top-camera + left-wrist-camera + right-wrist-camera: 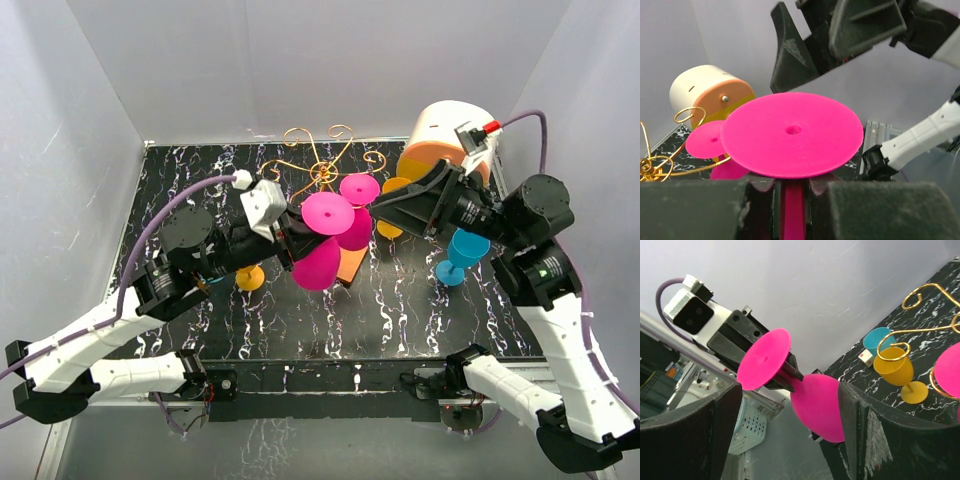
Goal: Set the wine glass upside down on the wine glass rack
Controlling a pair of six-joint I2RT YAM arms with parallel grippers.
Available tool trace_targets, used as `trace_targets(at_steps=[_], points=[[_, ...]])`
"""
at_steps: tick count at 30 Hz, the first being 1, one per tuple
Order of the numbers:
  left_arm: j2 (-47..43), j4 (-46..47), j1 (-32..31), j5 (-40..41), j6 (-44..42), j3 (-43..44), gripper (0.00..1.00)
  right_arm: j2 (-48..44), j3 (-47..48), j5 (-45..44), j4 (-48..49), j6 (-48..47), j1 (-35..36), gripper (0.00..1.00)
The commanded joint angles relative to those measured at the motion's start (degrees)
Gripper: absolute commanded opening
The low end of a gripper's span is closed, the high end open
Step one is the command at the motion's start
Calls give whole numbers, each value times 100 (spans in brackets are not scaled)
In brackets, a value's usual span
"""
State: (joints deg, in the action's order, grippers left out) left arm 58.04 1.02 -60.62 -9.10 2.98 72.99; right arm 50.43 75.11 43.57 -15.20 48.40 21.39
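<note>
A magenta wine glass (pixel 320 262) is held in the air in front of the gold wire rack (pixel 318 160), whose orange-brown base (pixel 351 264) shows below it. My left gripper (pixel 293 240) is shut on its stem (pixel 792 210), just under the round foot (pixel 792 132). In the right wrist view the foot (pixel 764 359) and bowl (pixel 820 407) show, tilted. My right gripper (pixel 380 212) is open and empty, its fingers (pixel 867 430) to the right of the held glass and apart from it. A second magenta glass (pixel 357 205) hangs upside down on the rack.
A yellow glass (pixel 250 277) stands on the table at the left, and a blue glass (pixel 462 255) at the right. Another yellow glass (pixel 392 218) is partly hidden by my right gripper. A white and orange cylinder (pixel 448 140) stands at the back right. White walls close in the table.
</note>
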Motion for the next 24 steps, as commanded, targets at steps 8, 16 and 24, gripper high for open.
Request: trace_targets(at_steps=[8,16,24], points=[[-429,-30,-29,-474,-1310,-494,0,201,-481,590,1441,1206,7,71],[-241,324,-29,-308,-1456,-557,0,451,-550,429,1273,1269,290,62],[-131,430,-28,67,-1485,-640,0,649,-638,69,1367,1328,943,36]])
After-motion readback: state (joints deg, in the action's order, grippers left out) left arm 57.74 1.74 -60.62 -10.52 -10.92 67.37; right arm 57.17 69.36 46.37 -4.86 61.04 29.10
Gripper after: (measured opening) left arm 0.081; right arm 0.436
